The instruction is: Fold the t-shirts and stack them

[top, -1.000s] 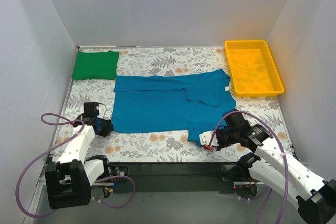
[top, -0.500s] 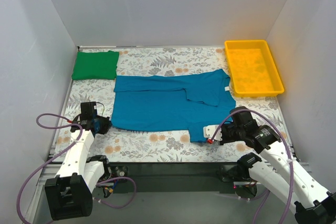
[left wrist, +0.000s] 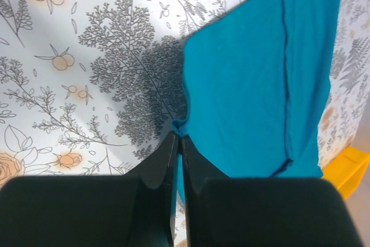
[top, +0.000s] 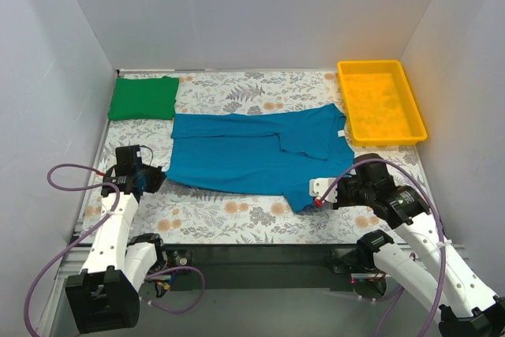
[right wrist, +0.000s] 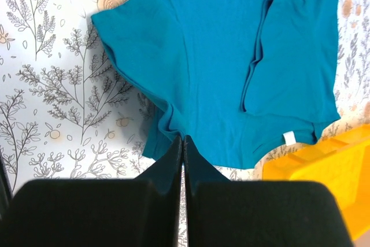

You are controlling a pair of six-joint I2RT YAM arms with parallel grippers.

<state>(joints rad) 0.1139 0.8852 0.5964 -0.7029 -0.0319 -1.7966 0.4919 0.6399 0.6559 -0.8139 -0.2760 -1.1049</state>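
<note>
The teal-blue t-shirt (top: 245, 155) lies spread across the middle of the floral table, one sleeve folded inward near its right end. My left gripper (top: 156, 178) is shut on the shirt's near left corner (left wrist: 180, 124), and the fabric bunches at the fingertips (left wrist: 171, 143). My right gripper (top: 317, 190) is shut on the near right edge of the same shirt (right wrist: 214, 56), which is puckered and slightly lifted there. The green t-shirt (top: 143, 98) sits folded in the far left corner, away from both grippers.
A yellow plastic tray (top: 414, 120) stands at the far right, just beyond the teal shirt's collar end, and shows in both wrist views (right wrist: 332, 169) (left wrist: 347, 169). White walls enclose the table on three sides.
Both grippers have moved away from the near edge, carrying the teal shirt's near corners with them. The shirt's near hem has shifted toward the far side.
</note>
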